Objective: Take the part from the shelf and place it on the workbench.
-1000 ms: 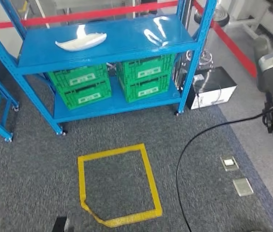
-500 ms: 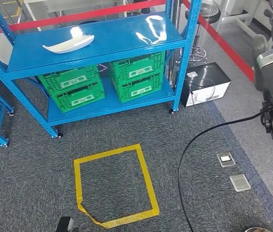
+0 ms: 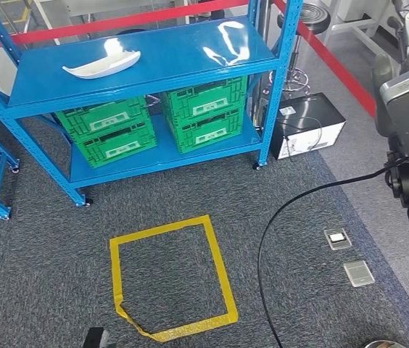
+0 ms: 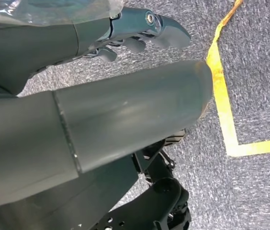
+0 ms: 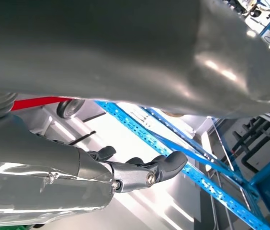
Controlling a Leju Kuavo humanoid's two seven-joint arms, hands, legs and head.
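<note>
White moulded part [image 3: 102,64] lies flat on the top deck of the blue steel shelf [image 3: 153,72], toward its left end, well apart from both hands — nothing touches it, so the pick isn't started yet. It sits about midway between the front and back edges. Below it, on the lower deck, green crates [image 3: 156,119] stand stacked in two side-by-side piles; each has a white label on the front, text too small to read. Yellow tape square [image 3: 170,275] on the grey carpet in front of the shelf looks like a standing mark for the robot, judging by its spot facing the shelf. Black cable [image 3: 295,210] runs across the carpet toward the robot's arm. A white-fronted box [image 3: 309,127] stands beside the shelf's right post; its sticker can't be read either. Red barrier tape [image 3: 136,18] runs behind the shelf.

Left hand [image 4: 133,36] hangs over the carpet, fingers loosely apart, holding nothing. Right hand [image 5: 137,172] is raised, fingers slightly curled but apart, also holding nothing. Workbench isn't seen.
</note>
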